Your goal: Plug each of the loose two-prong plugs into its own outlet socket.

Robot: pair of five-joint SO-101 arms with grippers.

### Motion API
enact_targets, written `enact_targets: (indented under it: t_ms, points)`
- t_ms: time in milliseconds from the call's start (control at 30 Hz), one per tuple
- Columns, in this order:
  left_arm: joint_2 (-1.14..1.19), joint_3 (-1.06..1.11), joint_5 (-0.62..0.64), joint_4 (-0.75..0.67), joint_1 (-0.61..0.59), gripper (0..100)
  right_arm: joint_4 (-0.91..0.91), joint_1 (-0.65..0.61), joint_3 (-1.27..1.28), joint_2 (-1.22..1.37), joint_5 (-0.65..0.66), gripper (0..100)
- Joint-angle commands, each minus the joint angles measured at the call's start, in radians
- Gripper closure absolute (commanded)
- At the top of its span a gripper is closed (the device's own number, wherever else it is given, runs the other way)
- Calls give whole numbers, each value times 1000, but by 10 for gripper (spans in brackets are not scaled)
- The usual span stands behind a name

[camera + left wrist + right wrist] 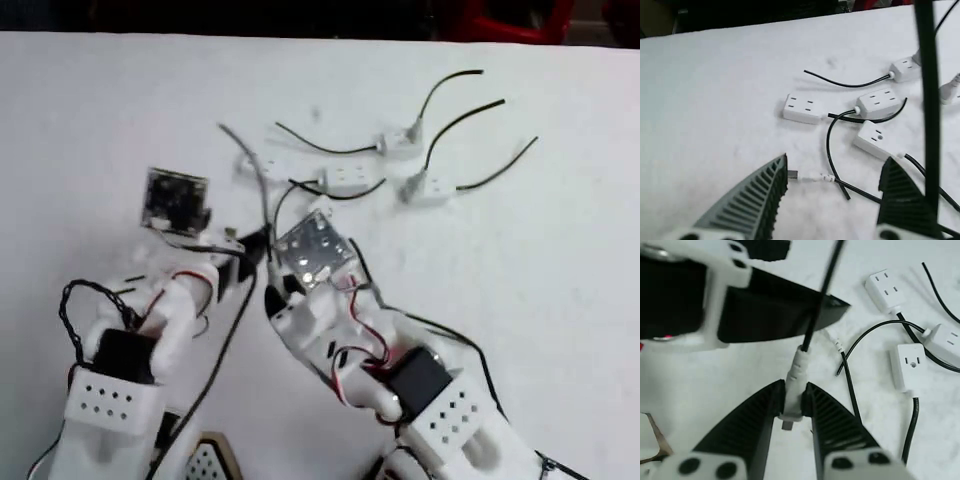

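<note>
"What did your right claw have?"

"It was clamped tight on a white plug. The plug's black cord ran away from the fingers."

"And your left claw?"

"Its fingers were wide apart. Another plug lay flat on the worktop between them."

"Where were the sockets?"

"In the upper middle of the high view, past both my arms, lying close together."

Left arm low, jaws wide apart; right arm alongside, jaws pinched together.
</note>
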Motion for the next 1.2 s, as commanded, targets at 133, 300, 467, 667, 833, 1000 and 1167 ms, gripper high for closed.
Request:
enact_targets:
  t_ms: [133, 300, 467, 667, 833, 1000, 1167]
  points:
    - [-19, -94, -41, 144, 147, 706, -19, -5, -8, -19, -5, 981]
    - [-19, -138, -41, 199, 174, 705, -19, 35, -8, -19, -5, 981]
    - [-12, -141, -41, 163, 113, 704, -31, 117, -8, -19, -8, 981]
    - [13, -141, -149, 94, -27, 703, -148, 329, 15, -18, -11, 981]
    - [213, -203, -292, 43, -70, 702, -317, 461, 87, -18, -71, 981]
    - [536, -396, -532, 43, -71, 702, -360, 541, 97, -18, -133, 981]
    - [854, -634, -822, 48, -71, 702, -387, 591, 97, -18, -158, 981]
